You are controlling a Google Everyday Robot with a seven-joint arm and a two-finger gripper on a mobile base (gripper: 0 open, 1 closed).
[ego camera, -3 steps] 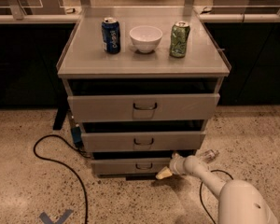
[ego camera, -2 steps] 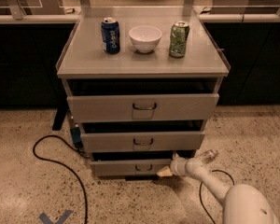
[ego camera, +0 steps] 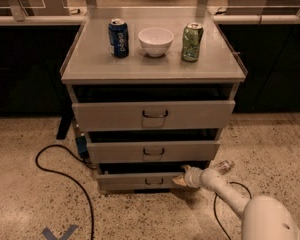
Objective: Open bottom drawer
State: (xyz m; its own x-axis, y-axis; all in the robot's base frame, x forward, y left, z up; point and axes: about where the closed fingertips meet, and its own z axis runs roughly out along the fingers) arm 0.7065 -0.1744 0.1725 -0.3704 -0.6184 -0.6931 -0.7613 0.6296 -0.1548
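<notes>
camera view: bottom drawer (ego camera: 140, 181) barely out, gripper (ego camera: 182, 178) at its right top edge, grip cannot be told, pulling remains

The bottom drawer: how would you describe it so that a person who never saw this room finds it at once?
Find the grey cabinet with a white bowl on top. Its three drawer fronts are stacked; the bottom drawer is the lowest, nearest the floor. It has the shortest, narrowest front, and the gripper sits at its right end.
</notes>
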